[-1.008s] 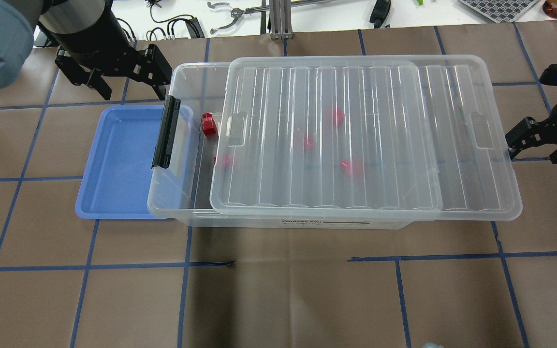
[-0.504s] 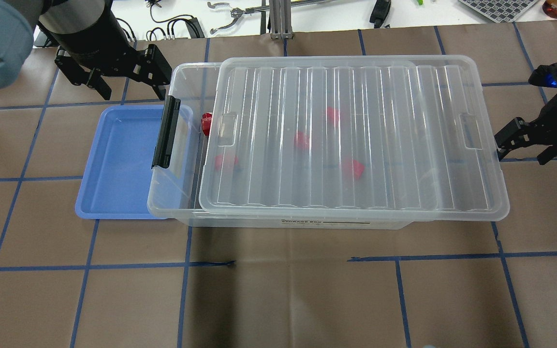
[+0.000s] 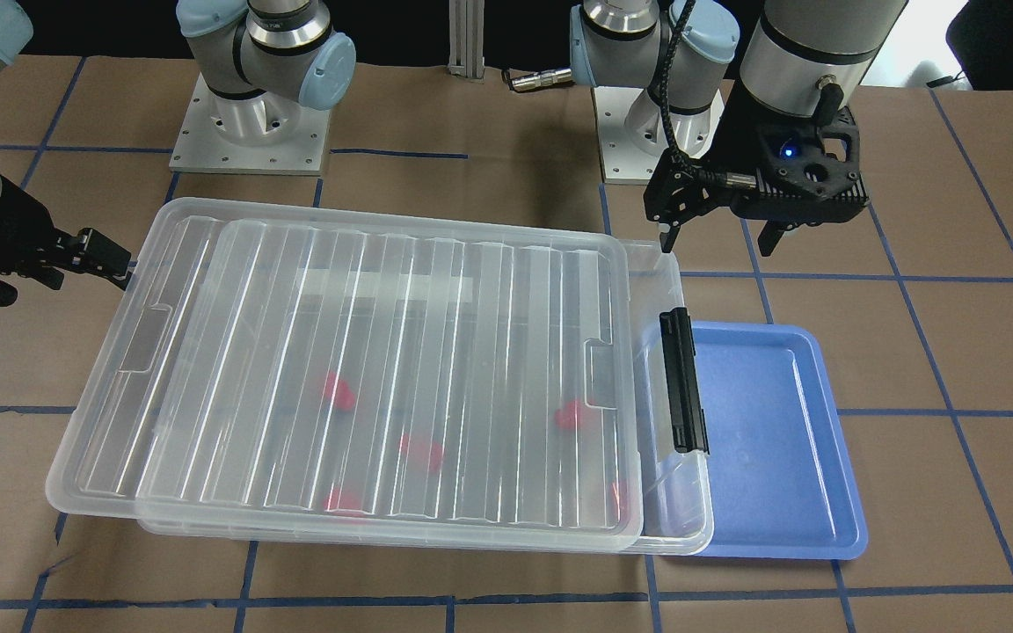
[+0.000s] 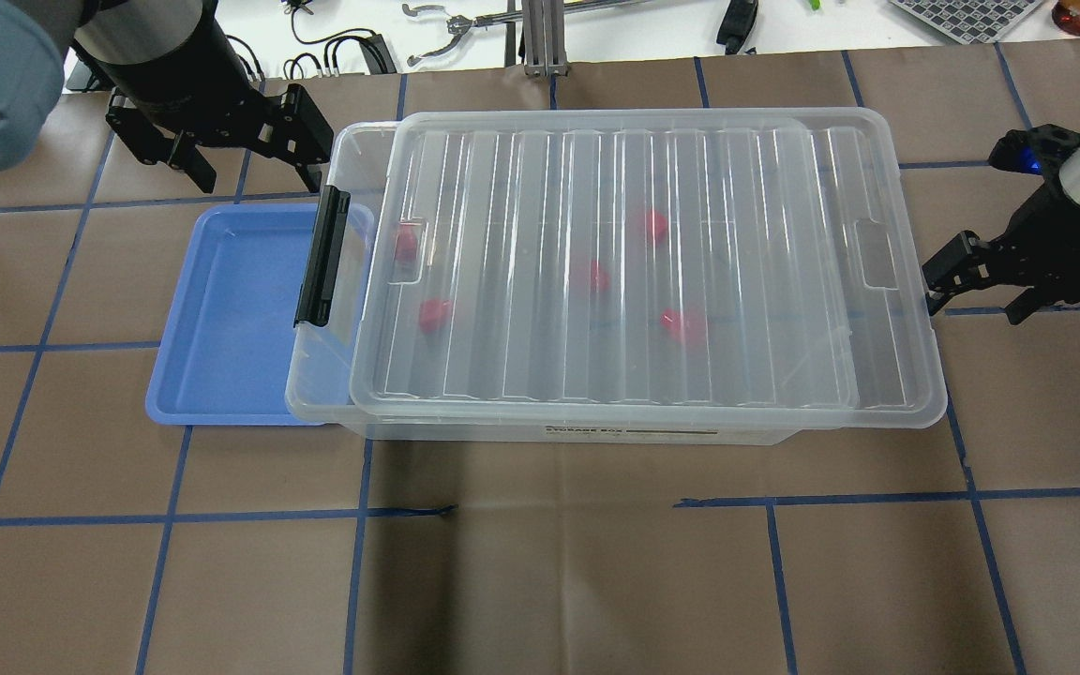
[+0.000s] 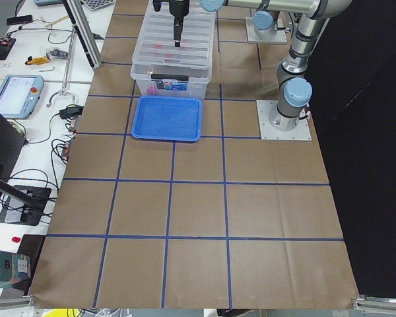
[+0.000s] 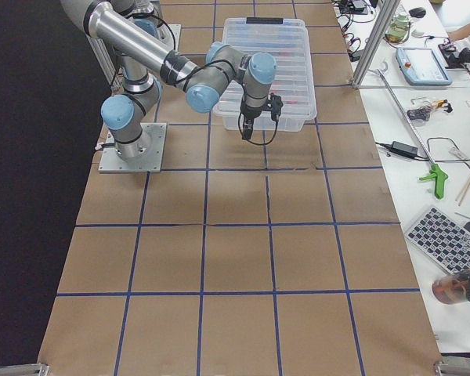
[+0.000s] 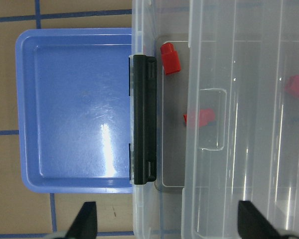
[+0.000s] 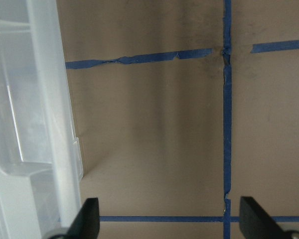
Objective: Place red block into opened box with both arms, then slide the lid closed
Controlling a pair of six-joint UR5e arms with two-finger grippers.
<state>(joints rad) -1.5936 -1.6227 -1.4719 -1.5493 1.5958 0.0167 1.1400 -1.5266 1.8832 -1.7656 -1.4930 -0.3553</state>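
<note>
In the overhead view the lid [image 4: 634, 272] is seen lying on the box [image 4: 334, 375], overhanging its right end, with a narrow strip left uncovered beside the black latch [image 4: 322, 255]. Five red blocks [image 4: 593, 277] inside are made out only as blurred patches through the ribbed plastic. The left gripper [image 4: 254, 169] is held wide open and empty near the blue tray [image 4: 231, 319]. The right gripper [image 4: 976, 291] is spread open, gripping nothing, at the lid's short edge. In the front-facing view the right arm is cut off by the frame. In both side views the box is small and partly hidden by an arm. In the left wrist view one block is shown clear in the strip, another half under the lid's rim. In the right wrist view the lid's edge is beside one fingertip; contact cannot be told.
</note>
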